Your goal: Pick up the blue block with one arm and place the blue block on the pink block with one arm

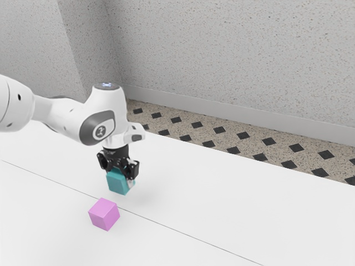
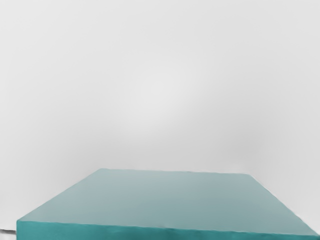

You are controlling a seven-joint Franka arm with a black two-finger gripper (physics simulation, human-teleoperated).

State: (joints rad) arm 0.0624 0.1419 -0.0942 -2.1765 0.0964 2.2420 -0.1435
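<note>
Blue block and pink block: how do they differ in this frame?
Colour: the blue block is teal-blue, the pink block pink. Support: the blue block is clamped in the gripper, clear of the table; the pink block rests on the table. They are apart, not stacked. Both look like plain cubes of similar size.

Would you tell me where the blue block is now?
In the exterior view, the gripper holds the blue block off the table, just behind the pink block, slightly toward the exterior view's right.
</note>
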